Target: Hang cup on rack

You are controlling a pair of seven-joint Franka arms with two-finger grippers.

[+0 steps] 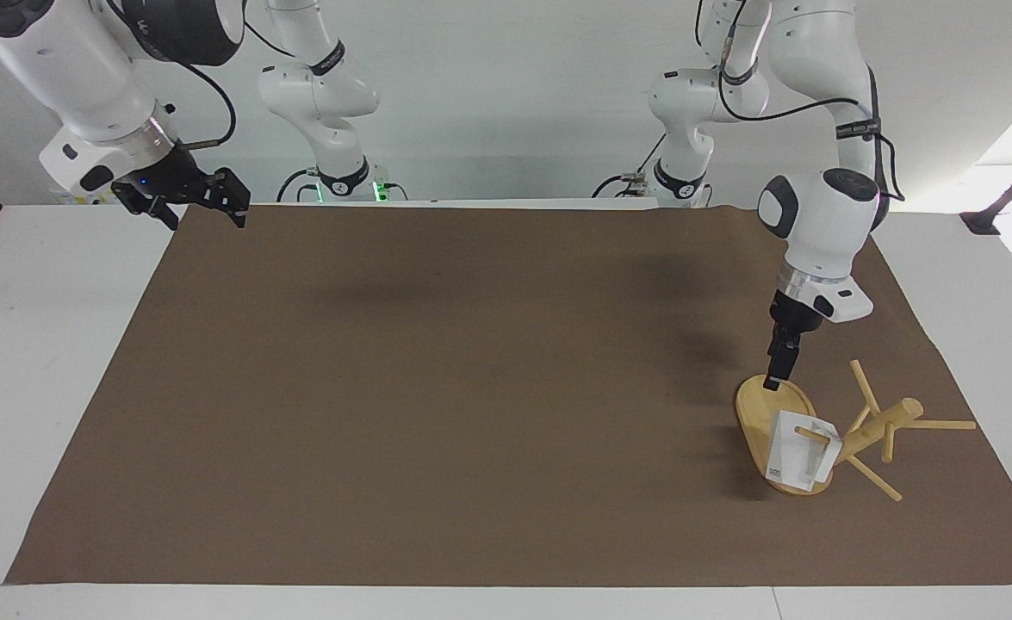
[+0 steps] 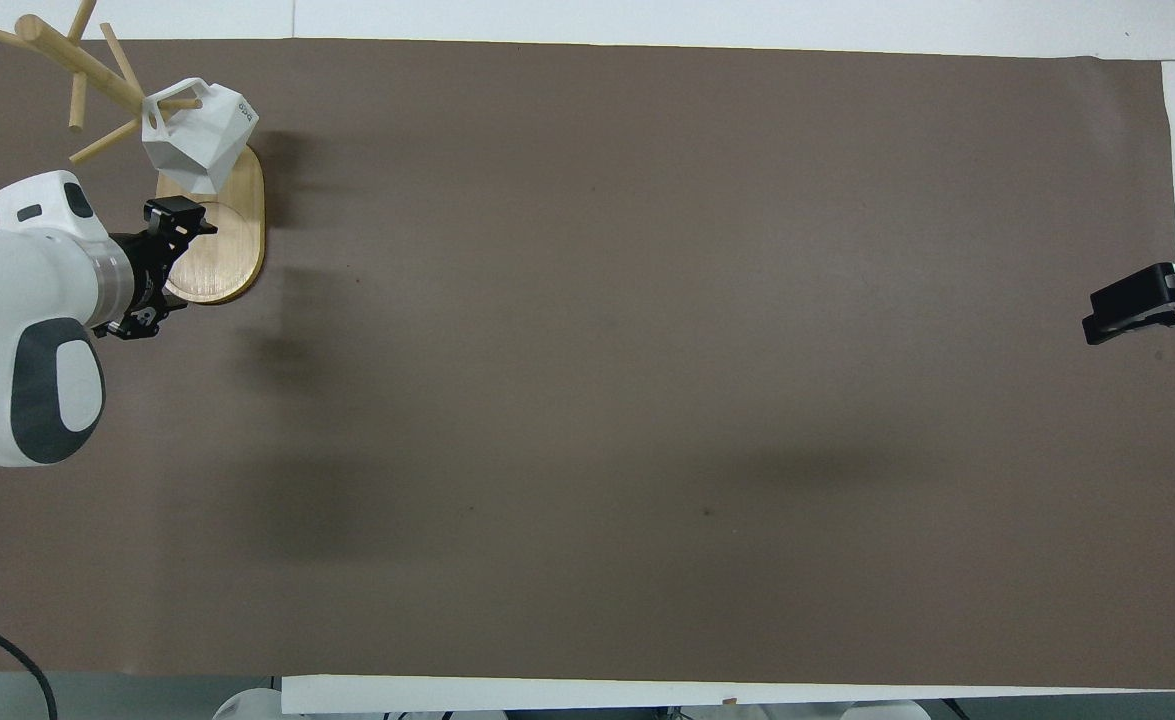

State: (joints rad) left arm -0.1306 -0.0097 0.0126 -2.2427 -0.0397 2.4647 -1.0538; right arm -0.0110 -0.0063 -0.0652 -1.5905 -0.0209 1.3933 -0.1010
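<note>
On the brown mat, cup hangs on rack; left gripper's jaws open.

The rack is cut off at the overhead view's 11 o'clock corner, and the right gripper at its 3 o'clock edge.

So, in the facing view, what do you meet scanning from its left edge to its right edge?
right gripper over the mat's corner → brown mat → left gripper over the rack's base → cup hanging on a peg → rack, its post and pegs.
</note>
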